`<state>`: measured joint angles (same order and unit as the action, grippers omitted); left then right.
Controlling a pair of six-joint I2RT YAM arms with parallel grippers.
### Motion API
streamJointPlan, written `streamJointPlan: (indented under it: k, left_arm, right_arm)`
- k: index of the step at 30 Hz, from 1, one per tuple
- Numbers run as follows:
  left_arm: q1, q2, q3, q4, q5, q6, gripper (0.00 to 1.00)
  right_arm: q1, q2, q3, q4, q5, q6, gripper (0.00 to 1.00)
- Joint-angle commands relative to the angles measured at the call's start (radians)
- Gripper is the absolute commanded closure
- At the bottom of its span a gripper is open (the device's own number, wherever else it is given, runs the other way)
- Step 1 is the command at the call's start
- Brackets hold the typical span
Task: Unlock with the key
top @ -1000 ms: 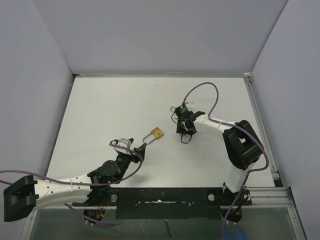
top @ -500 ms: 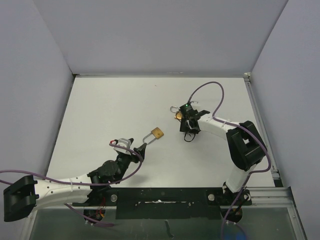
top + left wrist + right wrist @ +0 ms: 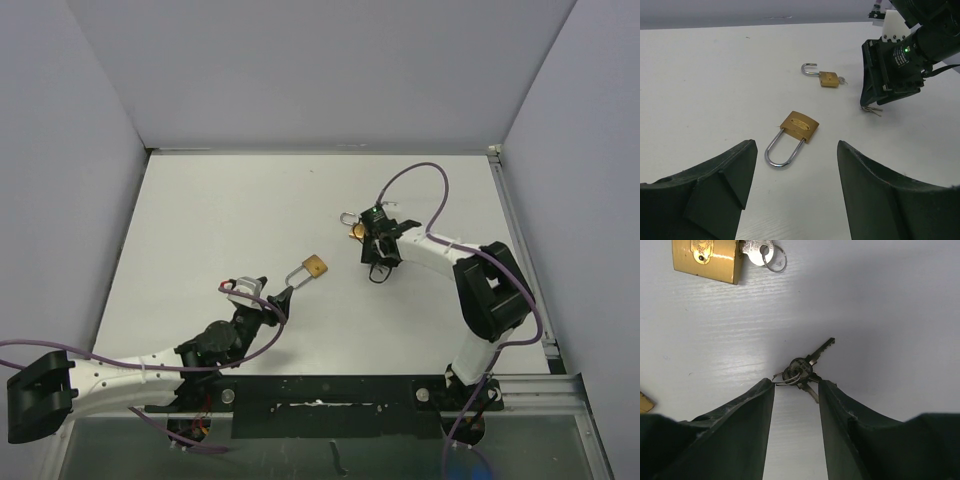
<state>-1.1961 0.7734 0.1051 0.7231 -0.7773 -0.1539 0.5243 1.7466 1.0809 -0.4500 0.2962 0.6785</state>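
A shut brass padlock lies on the white table, its steel shackle toward my left gripper, which stands open just short of it. In the top view this padlock sits between both arms, with the left gripper below-left of it. A bunch of keys on a ring lies flat at the tips of my right gripper. Its jaws stand apart with the keys between their tips. The keys also show under the right gripper in the left wrist view.
A second brass padlock lies further back with its shackle swung open and a key stuck in its body. It shows as that padlock just left of the right wrist. Grey walls enclose the table on three sides.
The right gripper has shifted a little to the right and its jaws have widened over the keys. The left arm and both padlocks have stayed put.
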Motion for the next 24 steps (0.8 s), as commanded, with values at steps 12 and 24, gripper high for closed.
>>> streamJointPlan:
  k: [12, 24]
  left_arm:
    - [0.004, -0.011, 0.001, 0.046, 0.001, -0.011, 0.36]
    - [0.007, 0.013, 0.002, 0.062, 0.001, -0.007, 0.36]
  right_arm:
    - [-0.014, 0.051, 0.051, 0.063, -0.005, -0.069, 0.62]
    - [-0.015, 0.071, 0.093, 0.085, 0.006, -0.169, 0.68]
